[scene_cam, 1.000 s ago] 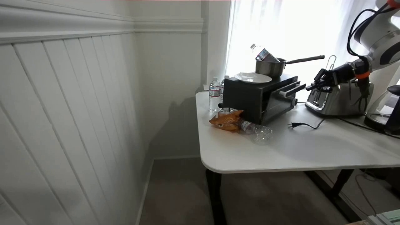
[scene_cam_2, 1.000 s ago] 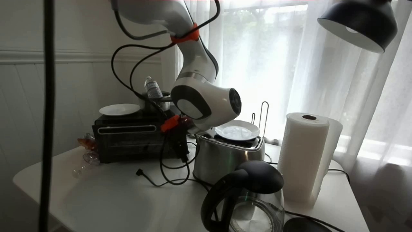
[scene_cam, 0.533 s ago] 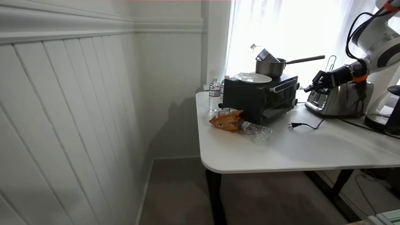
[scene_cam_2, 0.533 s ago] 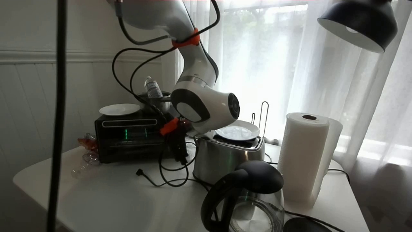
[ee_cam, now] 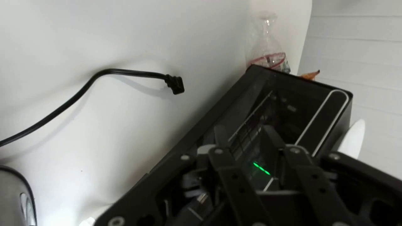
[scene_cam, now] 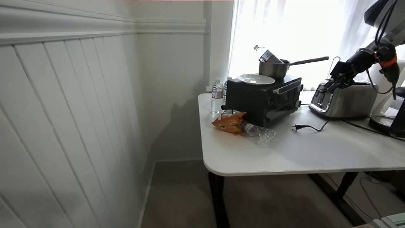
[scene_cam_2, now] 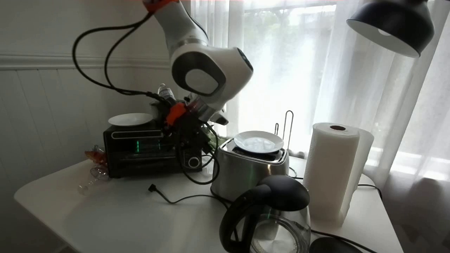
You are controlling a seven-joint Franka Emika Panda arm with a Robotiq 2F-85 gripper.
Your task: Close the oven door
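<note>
Farthest left in an exterior view, two water bottles [scene_cam: 217, 96] stand upright behind an orange packet [scene_cam: 231, 123], which lies on the white table [scene_cam: 284, 155] just beside the black toaster oven [scene_cam: 243, 95]. A white plate [scene_cam: 253, 79] and a pot [scene_cam: 273, 71] with a bottle [scene_cam: 268, 56] slanting out of it sit on the oven's top. Next comes the oven door [scene_cam: 283, 99], upright and closed against the oven's front, its handle [scene_cam: 288, 86] running along the upper part; a black plug [scene_cam: 296, 127] lies on the table in front. To the right, well apart from the door, the gripper [scene_cam: 329, 87] hangs above the table, tips slanting down and leftward across the left end of the silver toaster [scene_cam: 351, 101]; whether they touch it cannot be told. In the wrist view the fingers [ee_cam: 221, 137] stand apart, the oven's dark front showing in the gap. Beyond, the black wrist section [scene_cam: 362, 60] slopes up rightward to an orange band [scene_cam: 388, 62]; in an exterior view the arm [scene_cam_2: 181, 26] descends from the top and bends at a rounded white joint [scene_cam_2: 232, 66].
</note>
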